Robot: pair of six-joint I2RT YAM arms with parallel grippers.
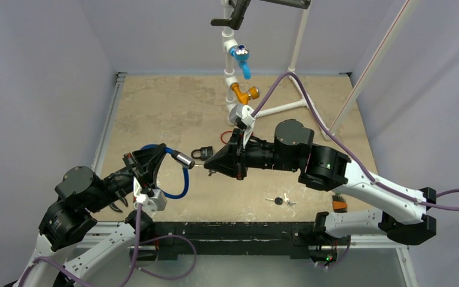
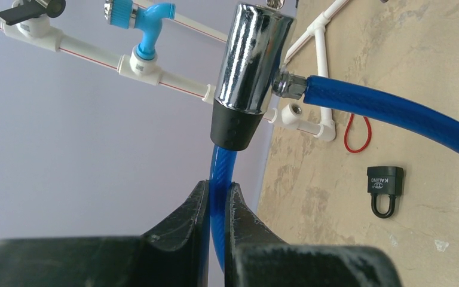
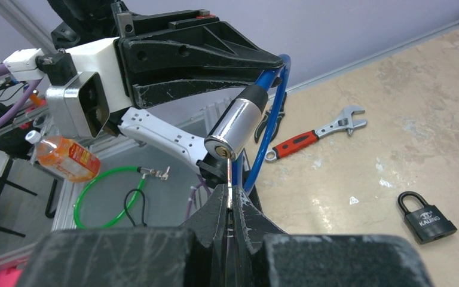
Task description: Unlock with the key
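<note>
My left gripper (image 2: 218,192) is shut on the blue cable (image 2: 220,179) of a cable lock and holds it off the table. The lock's chrome cylinder (image 1: 183,158) points right; it also shows in the left wrist view (image 2: 252,60) and in the right wrist view (image 3: 234,127). My right gripper (image 3: 230,194) is shut on a thin silver key (image 3: 229,176), whose tip is just short of the keyhole at the cylinder's end face. In the top view the right gripper (image 1: 210,164) is just right of the cylinder.
A small black padlock (image 1: 202,152) lies on the table behind the cylinder, seen too in the right wrist view (image 3: 426,217). Spare keys (image 1: 281,201) lie near the front. A red-handled wrench (image 3: 314,134), a white pipe frame with a blue tap (image 1: 241,60) and a red band (image 2: 357,128) are around.
</note>
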